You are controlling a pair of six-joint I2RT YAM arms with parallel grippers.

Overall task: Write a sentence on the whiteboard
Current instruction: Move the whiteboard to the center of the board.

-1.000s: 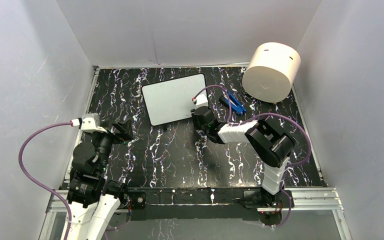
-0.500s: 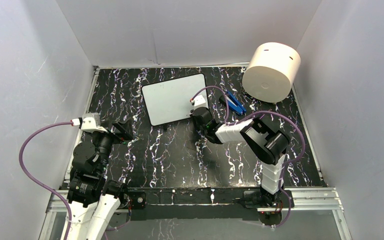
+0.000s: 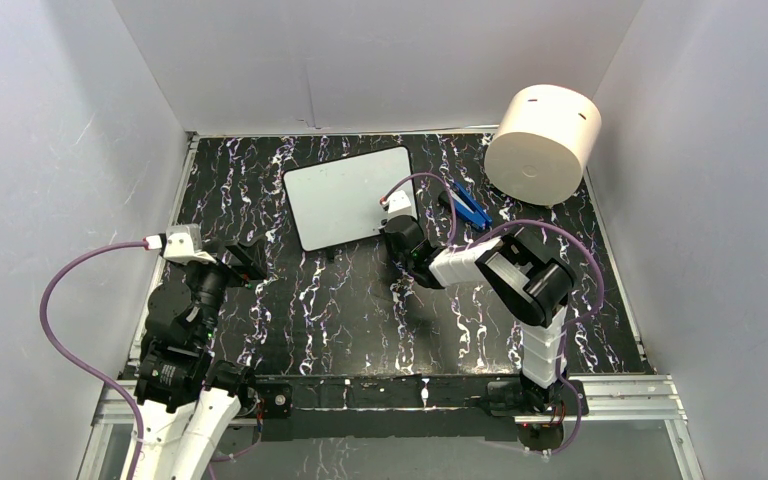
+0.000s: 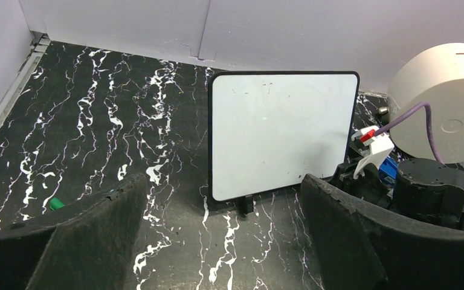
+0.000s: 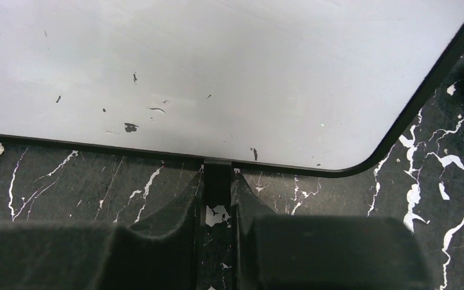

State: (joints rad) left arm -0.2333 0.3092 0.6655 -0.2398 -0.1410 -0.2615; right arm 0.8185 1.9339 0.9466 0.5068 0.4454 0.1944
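The whiteboard [image 3: 348, 197] stands tilted at the back middle of the marbled table, and its face is blank. No sentence shows on it in any view, only small dark specks [image 5: 130, 127]. My right gripper [image 3: 400, 238] is at the board's lower right corner. In the right wrist view its fingertips [image 5: 249, 192] close from both sides on a narrow black foot [image 5: 217, 172] under the board's bottom edge [image 5: 157, 151]. My left gripper [image 4: 223, 241] is open and empty and faces the board [image 4: 278, 133] from a distance. It is at the left in the top view [image 3: 245, 262].
A big cream cylinder [image 3: 543, 145] lies on its side at the back right. A blue object [image 3: 472, 208] lies between it and the board. A small green piece [image 4: 54, 203] lies on the table near my left finger. Grey walls enclose the table on three sides.
The right arm's elbow has shifted left and slightly forward, and its gripper has edged closer to the board's lower right corner. The left arm and the board have not moved.
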